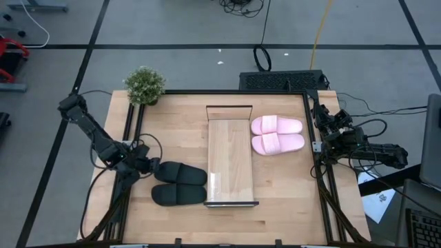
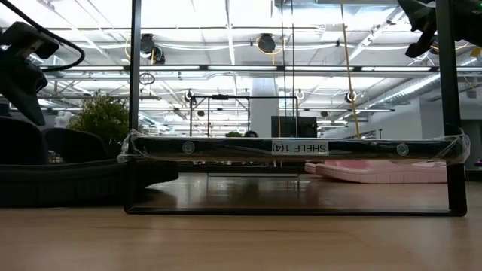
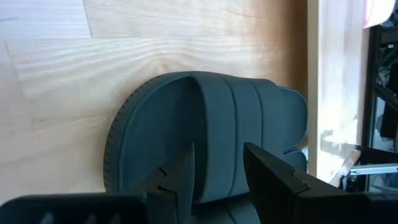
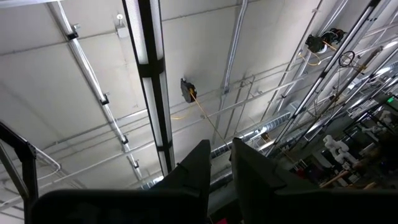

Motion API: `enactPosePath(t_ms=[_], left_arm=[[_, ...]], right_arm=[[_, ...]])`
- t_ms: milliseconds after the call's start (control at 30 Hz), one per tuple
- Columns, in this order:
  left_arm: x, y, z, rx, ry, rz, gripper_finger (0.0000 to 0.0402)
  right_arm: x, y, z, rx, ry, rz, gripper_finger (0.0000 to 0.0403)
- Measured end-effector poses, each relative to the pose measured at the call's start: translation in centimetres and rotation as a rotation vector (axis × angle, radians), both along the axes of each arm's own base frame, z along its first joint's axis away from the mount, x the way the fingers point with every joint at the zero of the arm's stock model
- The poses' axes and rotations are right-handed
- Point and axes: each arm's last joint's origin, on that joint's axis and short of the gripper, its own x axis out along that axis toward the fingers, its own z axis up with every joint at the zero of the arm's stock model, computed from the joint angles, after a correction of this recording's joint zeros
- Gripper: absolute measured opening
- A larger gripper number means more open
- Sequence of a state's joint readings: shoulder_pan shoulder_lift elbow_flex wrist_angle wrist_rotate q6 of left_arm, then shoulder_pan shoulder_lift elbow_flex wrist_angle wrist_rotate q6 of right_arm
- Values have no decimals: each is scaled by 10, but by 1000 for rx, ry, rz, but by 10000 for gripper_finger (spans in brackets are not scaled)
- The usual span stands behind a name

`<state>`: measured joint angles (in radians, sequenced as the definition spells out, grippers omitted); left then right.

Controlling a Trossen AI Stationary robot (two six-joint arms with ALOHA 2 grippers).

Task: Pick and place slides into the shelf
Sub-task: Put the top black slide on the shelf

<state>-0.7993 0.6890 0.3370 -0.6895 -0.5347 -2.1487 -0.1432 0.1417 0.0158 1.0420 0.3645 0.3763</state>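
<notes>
nothing's on the shelf (image 1: 231, 155) yet, all four slides on the table. left gripper (image 3: 217, 171), fingers apart, hovers above a black slide (image 3: 205, 137).

One upside-down label on the shelf's end

In the low view, a small white label (image 2: 300, 147) sits on the dark front edge of the long light-wood shelf with thin dark metal frame (image 2: 226, 147), just right of its middle; it is upside down and reads "SHELF 1(4)". A white sheet of paper (image 1: 377, 203) lies beyond the table at about four o'clock in the high view, its marks too small to read.
</notes>
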Motion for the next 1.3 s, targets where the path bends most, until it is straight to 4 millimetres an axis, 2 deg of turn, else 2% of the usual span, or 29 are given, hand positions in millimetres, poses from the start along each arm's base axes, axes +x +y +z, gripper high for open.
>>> enactPosePath(t_ms=[933, 1300], left_arm=[[18, -17, -14, -7, 45, -5, 132], [20, -18, -17, -23, -5, -1, 132]], right_arm=[[2, 0, -2, 6, 23, 3, 54], [2, 0, -2, 8, 22, 6, 54]])
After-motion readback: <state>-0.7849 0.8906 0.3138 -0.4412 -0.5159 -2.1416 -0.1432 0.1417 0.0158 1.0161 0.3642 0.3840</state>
